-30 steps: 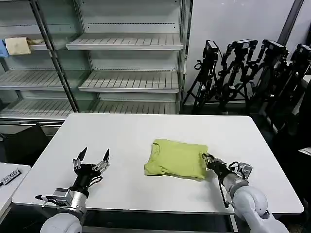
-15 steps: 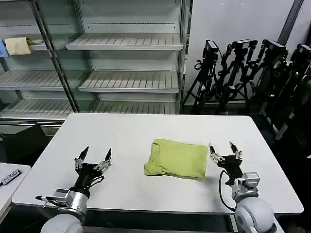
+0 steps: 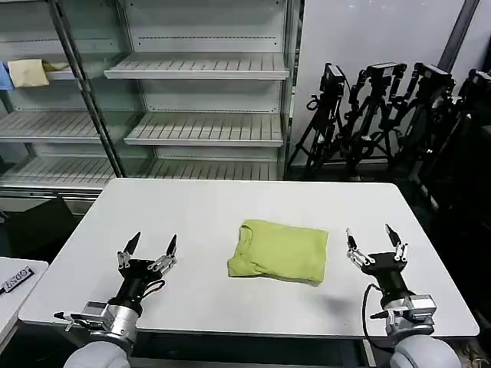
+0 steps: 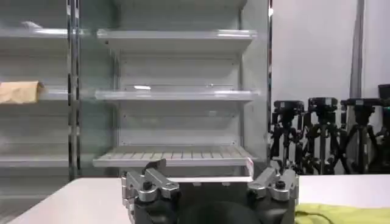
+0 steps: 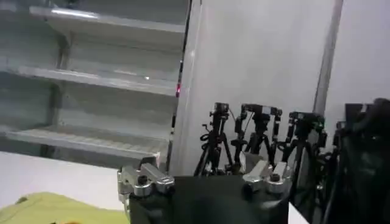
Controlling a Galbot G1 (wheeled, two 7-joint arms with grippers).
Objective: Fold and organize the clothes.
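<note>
T-shirt (image 3: 278, 251): lime, short-sleeved; lies folded into a compact rectangle slightly right of the middle of the white table (image 3: 199, 222), neckline toward the robot's left. A corner of it shows in the left wrist view (image 4: 341, 212) and in the right wrist view (image 5: 55, 208). No print visible on the upward face.
Left gripper (image 3: 147, 252): fingers spread apart, holding nothing; raised above the near left part of the table, well apart from the shirt.
Right gripper (image 3: 375, 243): fingers spread apart, holding nothing; raised near the table's near right part, beside the shirt's right edge without touching it.
Step in hand: by appearance, folding is finished; both arms stand clear of the garment.
Next move: judged either a final squaring of the edges, or moving the bundle to a storage place. Either calls for both grippers to come down at opposite edges and lift evenly so the layers do not slip open.
Background: metal shelving (image 3: 199, 100) behind the table; tripods (image 3: 391, 115) at the right rear.
</note>
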